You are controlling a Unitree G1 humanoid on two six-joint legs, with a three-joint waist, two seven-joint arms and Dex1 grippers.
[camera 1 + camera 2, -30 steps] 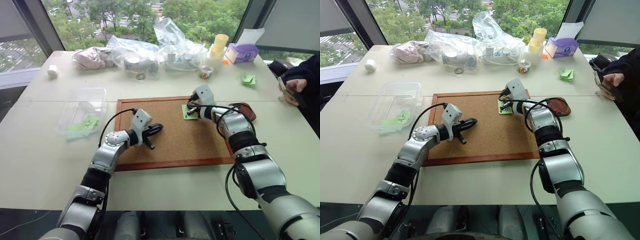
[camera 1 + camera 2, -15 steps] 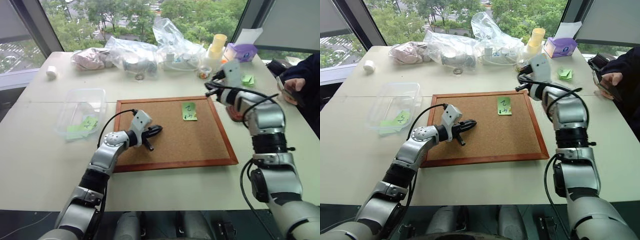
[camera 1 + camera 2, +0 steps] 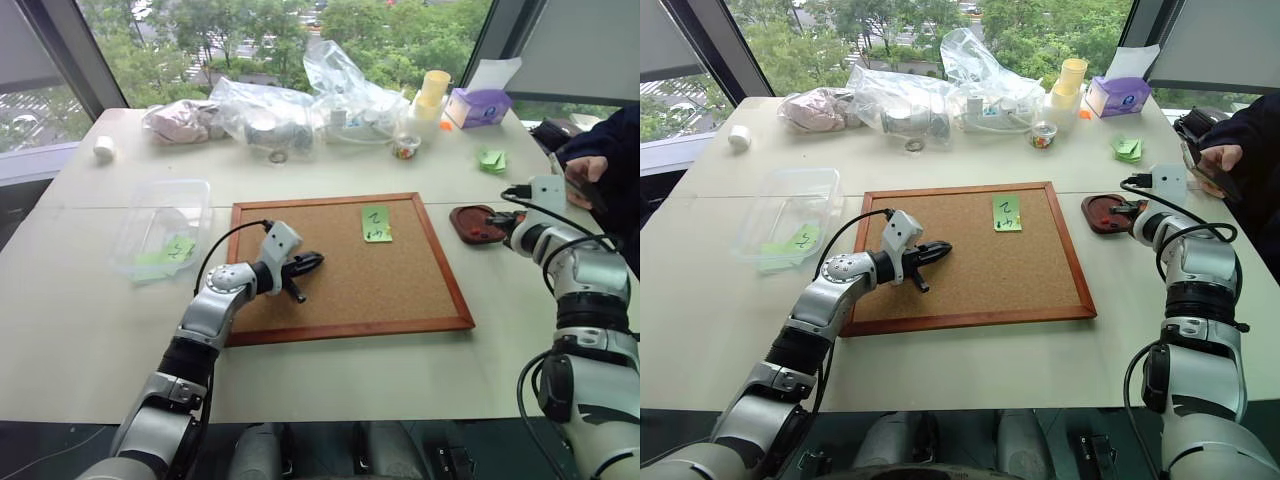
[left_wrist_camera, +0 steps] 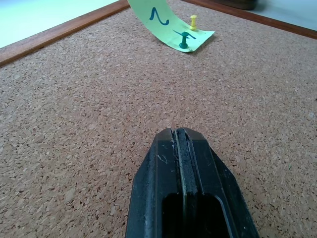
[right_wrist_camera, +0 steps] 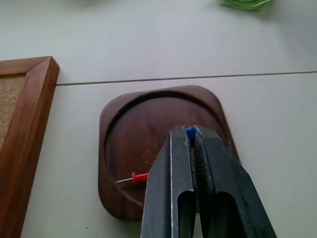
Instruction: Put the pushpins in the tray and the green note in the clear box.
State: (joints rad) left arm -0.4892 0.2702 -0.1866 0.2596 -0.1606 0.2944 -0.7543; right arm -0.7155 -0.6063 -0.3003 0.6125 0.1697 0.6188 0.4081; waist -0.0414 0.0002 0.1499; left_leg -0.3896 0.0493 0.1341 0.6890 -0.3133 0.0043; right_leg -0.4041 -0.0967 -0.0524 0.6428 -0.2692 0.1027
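Observation:
The green note (image 3: 377, 222) lies on the corkboard (image 3: 340, 290) near its far edge, with a yellow and a green pushpin (image 4: 193, 21) stuck through it. My left gripper (image 3: 310, 262) hovers shut and empty over the board's middle. The dark red-brown tray (image 3: 470, 225) sits just right of the board. My right gripper (image 3: 1124, 211) is above it, shut on a blue pushpin (image 5: 190, 132) at its fingertips. A red pushpin (image 5: 134, 178) lies inside the tray (image 5: 114, 119). The clear box (image 3: 165, 225) stands left of the board with a paler green slip in it.
Crinkled plastic bags (image 3: 300, 100), cups (image 3: 432, 92) and a purple tissue box (image 3: 480, 105) line the table's far side. Crumpled green paper (image 3: 492, 159) lies beyond the tray. A person's hand (image 3: 585, 180) rests at the right edge.
My right gripper left the green note on the corkboard and swung right, now over the tray with the blue pushpin. The left arm stayed put.

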